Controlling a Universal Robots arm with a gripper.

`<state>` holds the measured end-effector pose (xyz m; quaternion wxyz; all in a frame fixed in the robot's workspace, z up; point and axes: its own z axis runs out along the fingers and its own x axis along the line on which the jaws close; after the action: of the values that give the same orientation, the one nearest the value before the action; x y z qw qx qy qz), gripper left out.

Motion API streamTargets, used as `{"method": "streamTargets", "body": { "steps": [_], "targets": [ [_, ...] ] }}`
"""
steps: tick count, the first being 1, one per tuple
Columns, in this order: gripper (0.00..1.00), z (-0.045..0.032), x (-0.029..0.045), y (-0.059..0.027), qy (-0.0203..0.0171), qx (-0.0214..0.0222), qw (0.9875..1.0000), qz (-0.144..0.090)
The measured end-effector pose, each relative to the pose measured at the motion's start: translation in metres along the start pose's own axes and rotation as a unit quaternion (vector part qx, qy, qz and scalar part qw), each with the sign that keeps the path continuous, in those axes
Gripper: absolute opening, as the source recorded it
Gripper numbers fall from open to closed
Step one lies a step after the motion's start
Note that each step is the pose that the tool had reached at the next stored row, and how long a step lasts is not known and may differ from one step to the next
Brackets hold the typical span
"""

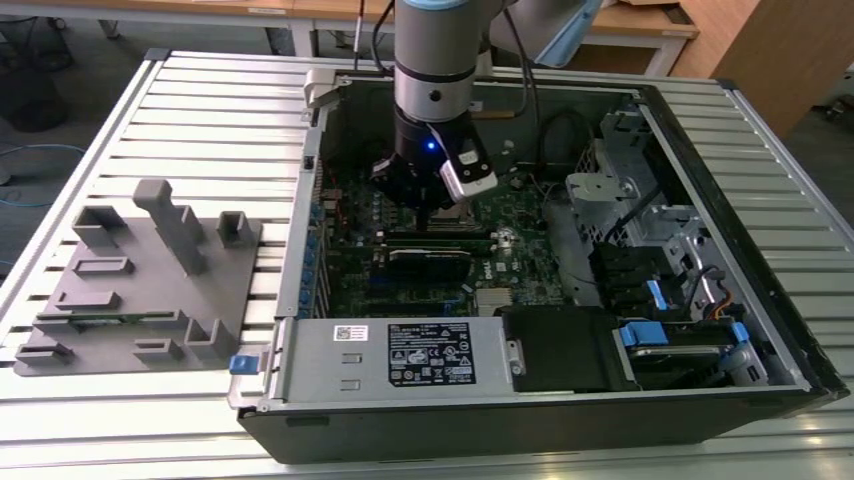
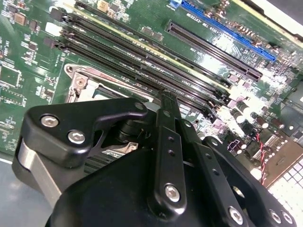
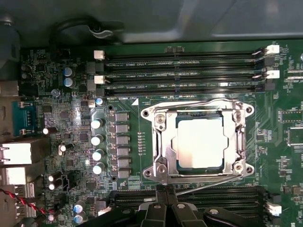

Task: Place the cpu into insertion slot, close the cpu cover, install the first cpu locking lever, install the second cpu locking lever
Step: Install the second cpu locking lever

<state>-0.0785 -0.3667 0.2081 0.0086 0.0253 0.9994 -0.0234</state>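
Gripper (image 3: pixel 164 190): our jaws pinched narrow, holding nothing, beside the socket.
Cpu (image 3: pixel 200 143): seated in slot (image 3: pixel 161 142), cover (image 3: pixel 239 142) down.

Readable text: DIMM and DELL on the board; power supply label (image 1: pixel 430 352) print, most board (image 3: pixel 71 123) silkscreen illegible.

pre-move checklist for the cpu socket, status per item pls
1. Pale silver-tan square cpu seated in the black insertion slot: ok.
2. Silvery metal frame cpu cover closed over the chip: ok.
3. Thin wire locking levers fully latched: cannot tell.
4. Black claw at the socket's edge, beside the lever: ok.
5. Claw holding anything: no.
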Motion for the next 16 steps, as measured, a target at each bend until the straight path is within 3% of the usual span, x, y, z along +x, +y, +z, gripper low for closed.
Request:
{"method": "streamTargets", "body": {
  "steps": [7,9,14,16],
  "targets": [
    [0.11,0.0018,0.0011,-0.0003,0.0001,-0.0004,1.0,0.001],
    [0.11,0.0024,0.0011,-0.0003,0.0002,-0.0023,1.0,0.001],
    [0.11,0.0044,0.0013,-0.0002,0.0012,-0.0219,0.9998,0.001],
    [0.11,0.0052,0.0014,-0.0002,0.0015,-0.0277,0.9996,0.001]
  ]
}}
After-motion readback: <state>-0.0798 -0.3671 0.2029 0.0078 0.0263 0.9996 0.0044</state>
